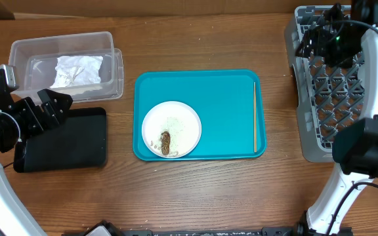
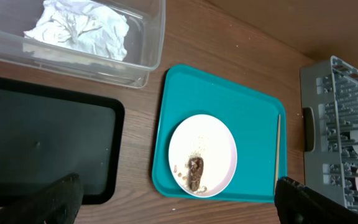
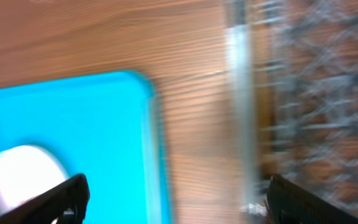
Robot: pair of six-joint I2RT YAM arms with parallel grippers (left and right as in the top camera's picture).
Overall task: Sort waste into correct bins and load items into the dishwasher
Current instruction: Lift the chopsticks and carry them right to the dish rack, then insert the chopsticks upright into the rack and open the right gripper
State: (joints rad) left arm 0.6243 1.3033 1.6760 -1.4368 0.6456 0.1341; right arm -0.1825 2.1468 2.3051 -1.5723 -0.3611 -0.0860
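Along the right rim of the teal tray [image 1: 202,82] lies the chopstick [image 1: 254,115], and that is the piece your next reach most likely turns on. Its long axis runs straight away from the robot, parallel to the tray's rim and to the left wall of the grey dish rack [image 1: 307,137], so you will want the jaws set across it, not in line with it. Only one thin wooden line shows; you cannot tell from these views whether it is a single stick or two lying together.

Your right gripper [image 1: 310,40] hangs over the far left corner of the rack, fingers spread wide with nothing between them. From there the chopstick sits to the left and closer to the robot's base, with a strip of bare surface [image 1: 277,98] between tray and rack.

Your left gripper [image 1: 54,108], likewise spread and empty, hovers over the far left part of the black tray [image 1: 77,147]. The white plate [image 1: 171,129], carrying rice and a brown lump, lies between it and the chopstick, so the right arm is plainly the nearer one. The napkin [image 1: 77,69] already rests in the clear tub [image 1: 113,62], well away from this reach
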